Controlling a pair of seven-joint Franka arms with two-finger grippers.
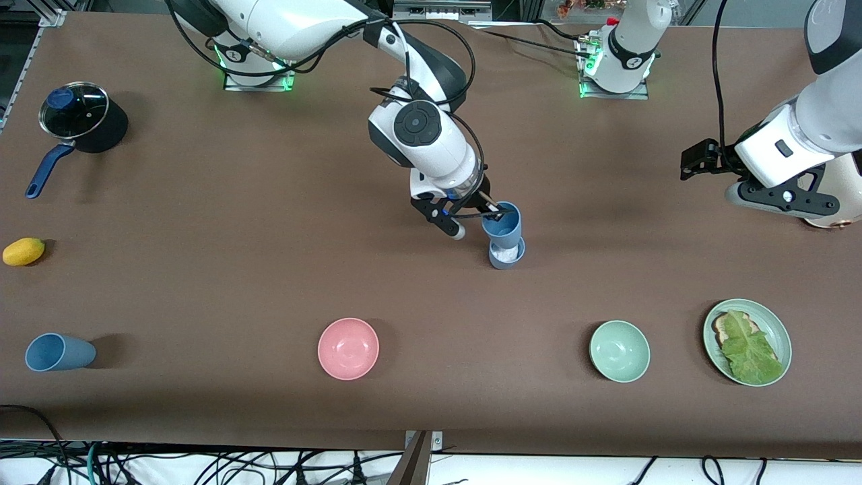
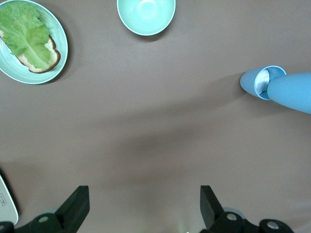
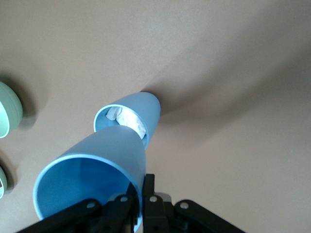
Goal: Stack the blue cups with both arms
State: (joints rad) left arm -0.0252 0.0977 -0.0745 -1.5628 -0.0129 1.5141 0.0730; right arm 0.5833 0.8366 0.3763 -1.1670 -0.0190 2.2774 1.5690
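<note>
A blue cup [image 1: 502, 228] is being held by its rim in the right hand [image 1: 486, 214], fingers pinched on the wall, just above a second blue cup [image 1: 506, 254] standing on the bench [image 1: 269, 269] with something white inside. A third blue cup [image 1: 57, 352] is standing well apart, toward the right arm's end. The left hand [image 2: 141, 206] is being held wide over bare bench, waiting.

no readable text, labels, or numbers anywhere

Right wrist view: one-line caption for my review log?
Right gripper holds a blue cup by its rim above a second cup.
</note>
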